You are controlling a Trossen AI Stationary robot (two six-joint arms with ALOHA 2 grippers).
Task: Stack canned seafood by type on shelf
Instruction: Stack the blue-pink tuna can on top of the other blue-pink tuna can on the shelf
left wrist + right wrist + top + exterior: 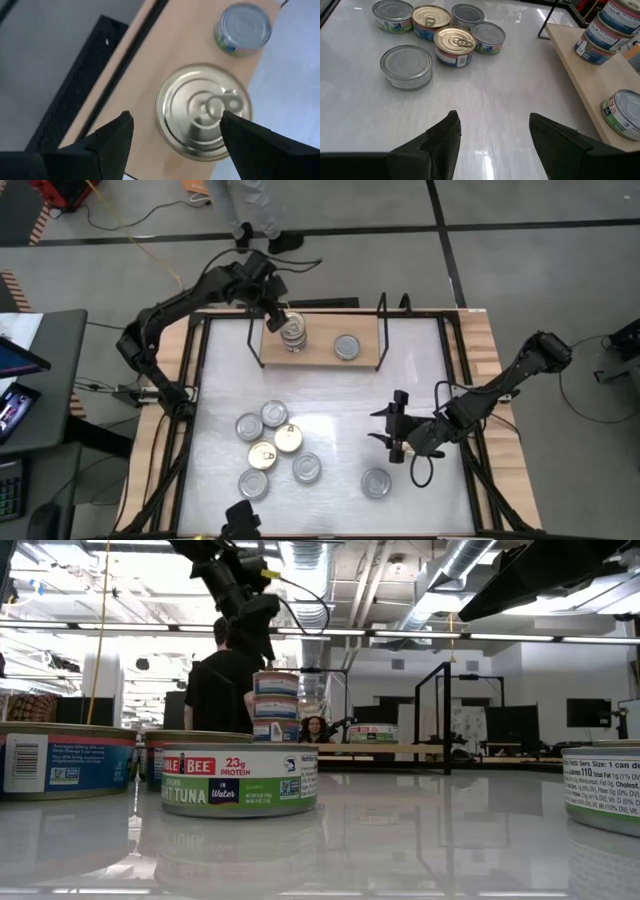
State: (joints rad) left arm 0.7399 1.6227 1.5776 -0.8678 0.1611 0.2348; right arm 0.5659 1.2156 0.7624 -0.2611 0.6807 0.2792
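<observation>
The shelf [320, 356] is a light-wood board with black wire end frames at the table's far edge. A stack of three tins [277, 705] stands on its left part, topped by a pull-tab lid [202, 112]. A single silver-topped tin [347, 346] stands to the stack's right. My left gripper [281, 317] hovers open just above the stack, both fingers clear of the top tin [175, 117]. Several more tins [274, 448], gold and silver-topped, lie grouped on the table's near left. One more tin [376, 481] sits alone near my open right gripper [375, 428].
The shelf's wire end frames [381, 330] rise beside the tins. A person [225, 680] stands beyond the table's far edge. Bare white tabletop [490, 95] lies between my right gripper, the tin group and the shelf.
</observation>
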